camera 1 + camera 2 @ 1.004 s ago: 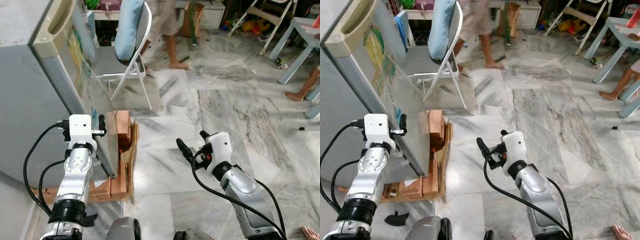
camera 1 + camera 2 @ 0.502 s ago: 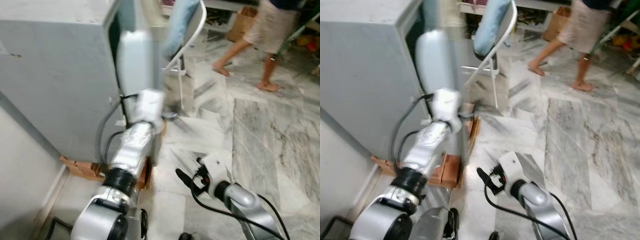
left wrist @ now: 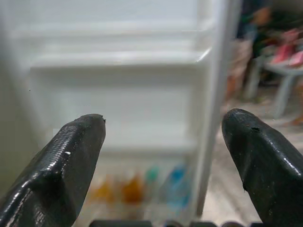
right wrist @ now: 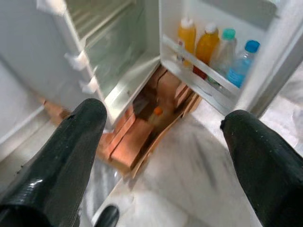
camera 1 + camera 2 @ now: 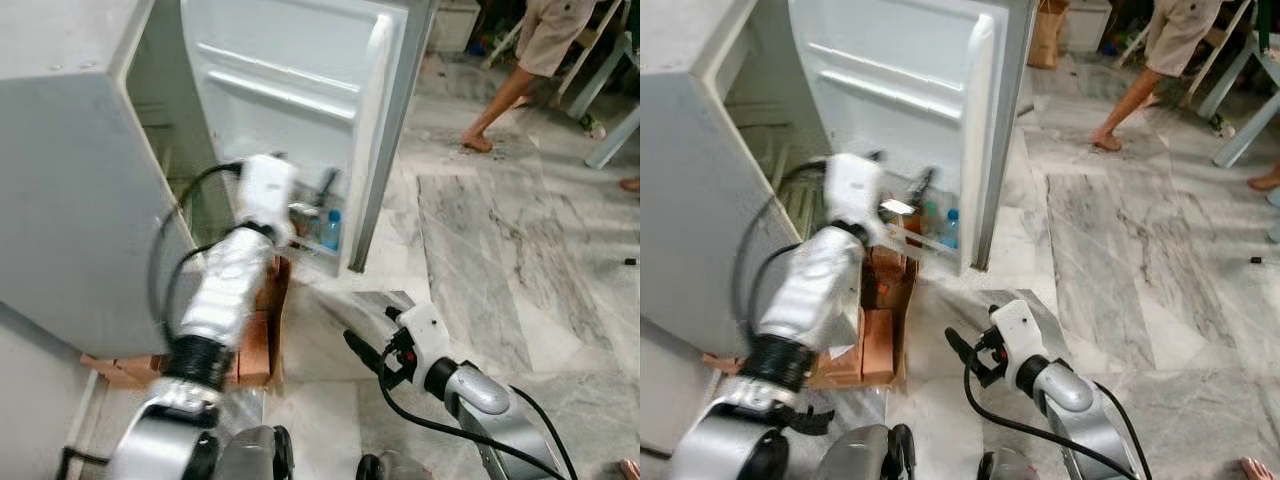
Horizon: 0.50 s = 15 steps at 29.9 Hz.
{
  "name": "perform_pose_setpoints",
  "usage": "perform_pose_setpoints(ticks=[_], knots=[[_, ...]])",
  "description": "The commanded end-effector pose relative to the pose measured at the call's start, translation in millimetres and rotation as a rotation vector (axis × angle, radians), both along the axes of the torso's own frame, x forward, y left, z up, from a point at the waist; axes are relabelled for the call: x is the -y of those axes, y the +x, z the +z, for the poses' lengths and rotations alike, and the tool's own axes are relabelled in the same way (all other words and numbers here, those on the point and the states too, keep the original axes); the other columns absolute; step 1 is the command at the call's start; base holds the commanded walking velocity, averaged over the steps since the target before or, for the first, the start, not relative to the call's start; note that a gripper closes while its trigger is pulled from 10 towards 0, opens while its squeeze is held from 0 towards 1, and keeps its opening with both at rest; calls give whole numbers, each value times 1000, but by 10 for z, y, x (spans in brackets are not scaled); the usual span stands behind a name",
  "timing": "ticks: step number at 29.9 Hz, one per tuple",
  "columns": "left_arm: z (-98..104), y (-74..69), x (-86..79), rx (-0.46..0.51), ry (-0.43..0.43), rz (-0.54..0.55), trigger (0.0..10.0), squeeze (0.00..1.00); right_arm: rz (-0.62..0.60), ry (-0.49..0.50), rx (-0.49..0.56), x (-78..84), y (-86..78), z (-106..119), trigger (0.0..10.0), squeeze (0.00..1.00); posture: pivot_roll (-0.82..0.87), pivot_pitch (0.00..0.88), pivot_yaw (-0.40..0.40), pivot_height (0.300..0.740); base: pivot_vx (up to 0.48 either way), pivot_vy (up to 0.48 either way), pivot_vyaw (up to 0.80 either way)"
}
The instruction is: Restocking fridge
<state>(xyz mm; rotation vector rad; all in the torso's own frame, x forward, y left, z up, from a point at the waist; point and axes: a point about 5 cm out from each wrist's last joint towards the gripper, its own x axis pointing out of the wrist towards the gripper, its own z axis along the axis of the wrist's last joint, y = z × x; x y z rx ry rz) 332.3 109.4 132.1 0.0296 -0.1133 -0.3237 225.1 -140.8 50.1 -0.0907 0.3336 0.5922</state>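
Opening: fridge door (image 5: 300,90) now swung wide since a second ago; restocking access gained.
Left tool (image 3: 161,156): my fingers apart, facing door.
Right tool (image 4: 161,156): apart, empty, below door.

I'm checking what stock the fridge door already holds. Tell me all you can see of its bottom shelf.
The bottom door shelf is a white plastic rail low on the open fridge door. Four bottles stand upright in it in a row: two orange ones, a clear one with a teal cap, and a blue-capped one. Neither gripper touches it.
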Motion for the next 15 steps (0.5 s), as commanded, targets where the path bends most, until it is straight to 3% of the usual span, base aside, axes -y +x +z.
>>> perform_pose_setpoints(ticks=[1, 5, 7, 10, 15], knots=[[-81, -59, 2, -8, 11, 0, 10000, 0, -43, 18, -5, 36, 24, -23, 10000, 0, 81, 43, 5, 740, 307, -364, -419], [-254, -169, -53, -55, 16, 20, 10000, 0, -50, 36, -10, 37, 50, -41, 10000, 0, 68, 37, 4, 740, 344, -330, -705], [-334, -285, -52, -73, 19, 21, 10000, 0, -48, 19, 29, 48, 72, -14, 10000, 0, 69, 36, -5, 740, 364, -309, -800], [-373, -347, -68, -78, 38, 20, 10000, 0, -70, 23, 60, 63, 94, 16, 10000, 0, 71, 37, -5, 740, 364, -307, -800], [-398, -372, -176, -82, 63, 50, 10000, 0, -217, 13, 220, 103, 316, 244, 10000, 0, 82, 38, 1, 740, 362, -310, -800]])
